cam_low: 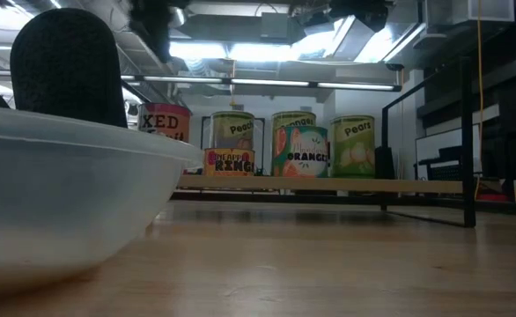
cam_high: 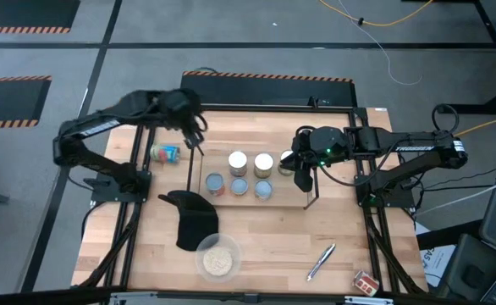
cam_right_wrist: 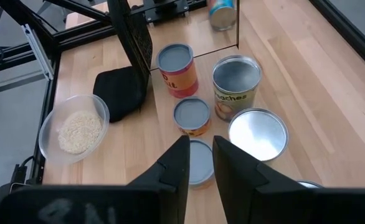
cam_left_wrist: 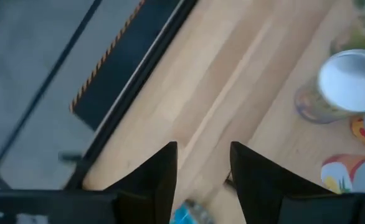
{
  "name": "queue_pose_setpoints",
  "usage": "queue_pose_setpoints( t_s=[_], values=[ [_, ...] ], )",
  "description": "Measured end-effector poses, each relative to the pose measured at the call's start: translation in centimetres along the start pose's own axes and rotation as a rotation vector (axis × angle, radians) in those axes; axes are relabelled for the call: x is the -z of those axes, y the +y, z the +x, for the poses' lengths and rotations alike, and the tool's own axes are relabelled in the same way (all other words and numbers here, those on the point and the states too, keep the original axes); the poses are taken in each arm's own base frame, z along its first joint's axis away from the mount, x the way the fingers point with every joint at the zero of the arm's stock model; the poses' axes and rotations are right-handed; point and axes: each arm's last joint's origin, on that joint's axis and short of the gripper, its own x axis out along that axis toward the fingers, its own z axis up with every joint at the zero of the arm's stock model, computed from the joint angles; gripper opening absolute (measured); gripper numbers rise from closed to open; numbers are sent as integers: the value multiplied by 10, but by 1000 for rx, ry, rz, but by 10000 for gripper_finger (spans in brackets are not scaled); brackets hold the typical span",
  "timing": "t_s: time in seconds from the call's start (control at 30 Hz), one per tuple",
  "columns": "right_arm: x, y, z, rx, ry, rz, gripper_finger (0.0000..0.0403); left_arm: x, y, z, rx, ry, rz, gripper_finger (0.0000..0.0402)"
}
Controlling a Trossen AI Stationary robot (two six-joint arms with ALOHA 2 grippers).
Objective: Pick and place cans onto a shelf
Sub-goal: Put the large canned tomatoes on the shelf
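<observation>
Can (cam_high: 165, 153) lying beside left pincer (cam_high: 196, 135); label unreadable.

Cans (cam_high: 250, 174) on shelf (cam_high: 309, 200)

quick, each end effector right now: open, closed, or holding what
left end effector: open, holding nothing, above the table's far left.
right end effector: fingers slightly apart, nothing between them, over the cans.

Six upright cans (cam_high: 238, 161) on shelf (cam_high: 248, 202); one (cam_high: 165, 153) tipped beside it.
</observation>
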Motion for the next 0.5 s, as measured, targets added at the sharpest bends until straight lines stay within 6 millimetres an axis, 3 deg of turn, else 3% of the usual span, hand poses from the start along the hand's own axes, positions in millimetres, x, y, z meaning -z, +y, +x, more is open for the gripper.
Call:
queue_pose_setpoints(
  t_s=[0.23, 0.5],
  values=[
    [0, 0, 0, 0, 0, -11, 75, 27, 29, -13, -72, 118, -218, 141],
    [0, 0, 0, 0, 1, -14, 74, 66, 33, 19, -38, 300, -343, 141]
  ],
)
